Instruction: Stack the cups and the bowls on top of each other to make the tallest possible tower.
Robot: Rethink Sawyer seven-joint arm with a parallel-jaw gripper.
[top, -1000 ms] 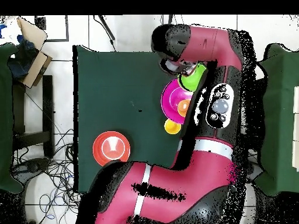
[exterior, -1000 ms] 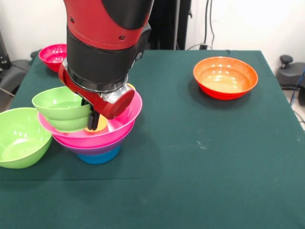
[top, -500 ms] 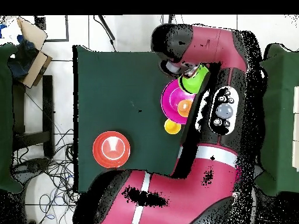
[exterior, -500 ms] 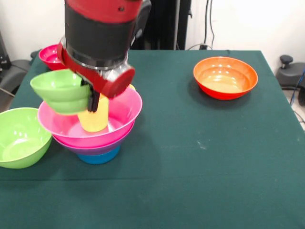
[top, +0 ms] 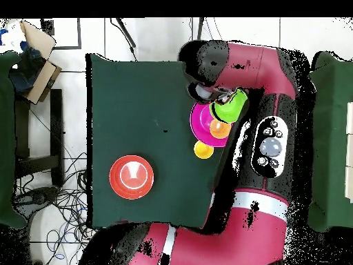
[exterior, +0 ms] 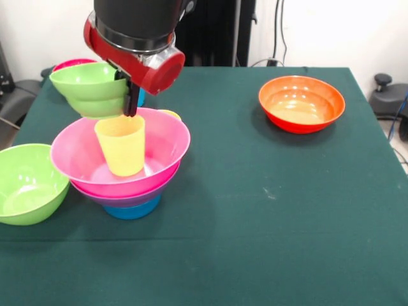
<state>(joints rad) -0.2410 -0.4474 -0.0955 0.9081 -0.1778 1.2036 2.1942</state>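
Note:
My gripper point(exterior: 131, 106) is shut on the rim of the small green bowl point(exterior: 89, 89) and holds it in the air above the left rim of the tower. The tower is the big pink bowl point(exterior: 162, 150) nested on a purple bowl point(exterior: 127, 200) and a blue bowl point(exterior: 132, 210). An orange-yellow cup point(exterior: 121, 145) stands upright inside the pink bowl, just below my fingers. In the overhead view the small green bowl point(top: 232, 105) overlaps the pink bowl point(top: 204, 119), with the cup point(top: 219, 128) in it.
A big lime green bowl point(exterior: 25, 182) sits at the table's left edge beside the tower. An orange bowl point(exterior: 301, 103) stands far right. A magenta bowl point(exterior: 71, 63) shows behind the held bowl. A pale yellow cup rim point(exterior: 169, 115) peeks behind the pink bowl.
My gripper has risen with the small green bowl, out of the pink bowl. The orange-yellow cup, hidden before, now stands in full view inside the pink bowl.

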